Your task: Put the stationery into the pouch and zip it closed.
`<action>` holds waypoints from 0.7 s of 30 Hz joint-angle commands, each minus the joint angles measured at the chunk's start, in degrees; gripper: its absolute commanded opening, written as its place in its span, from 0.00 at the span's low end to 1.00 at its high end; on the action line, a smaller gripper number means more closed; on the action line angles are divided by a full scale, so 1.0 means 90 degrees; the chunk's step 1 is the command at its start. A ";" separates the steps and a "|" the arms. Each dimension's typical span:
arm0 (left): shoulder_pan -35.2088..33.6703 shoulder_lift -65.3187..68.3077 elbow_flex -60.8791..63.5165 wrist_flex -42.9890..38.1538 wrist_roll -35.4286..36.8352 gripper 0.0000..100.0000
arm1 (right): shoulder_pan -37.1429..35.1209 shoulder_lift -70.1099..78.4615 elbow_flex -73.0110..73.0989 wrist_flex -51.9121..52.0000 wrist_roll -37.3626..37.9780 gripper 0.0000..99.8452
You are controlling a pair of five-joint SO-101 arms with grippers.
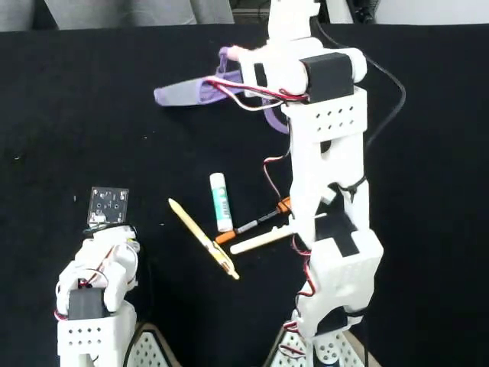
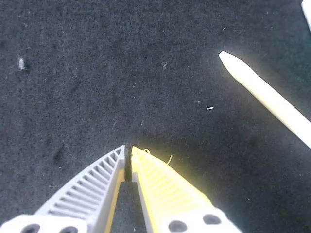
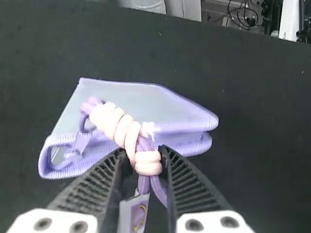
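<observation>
Right end effector (image 3: 143, 153) clenched on the pink cord (image 3: 121, 128) of the pouch (image 3: 146, 109); left end effector (image 2: 129, 155) closed, empty, over the worktop (image 2: 97, 73).

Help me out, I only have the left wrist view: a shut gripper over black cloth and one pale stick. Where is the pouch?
Observer: The purple pouch lies at the table's far side, by the right gripper.
Operator: Is that gripper holding anything?
Observer: It is shut on the pouch's pink knotted cord.
Operator: Any stationery inside yet?
Observer: Cannot tell; a glue stick, a pencil and a white pen lie on the table.
</observation>
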 commanded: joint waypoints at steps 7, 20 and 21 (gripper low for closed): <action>0.0103 0.0010 0.0142 0.0020 0.0029 0.03 | -0.0274 -0.0982 0.1871 0.0186 0.0361 0.04; 0.0093 0.0010 0.0142 0.0020 0.0029 0.03 | -0.0469 -0.2945 0.4801 -0.0332 0.0322 0.04; 0.0093 0.0010 0.0142 0.0020 0.0029 0.03 | -0.0469 -0.3092 0.5045 -0.0459 0.0332 0.04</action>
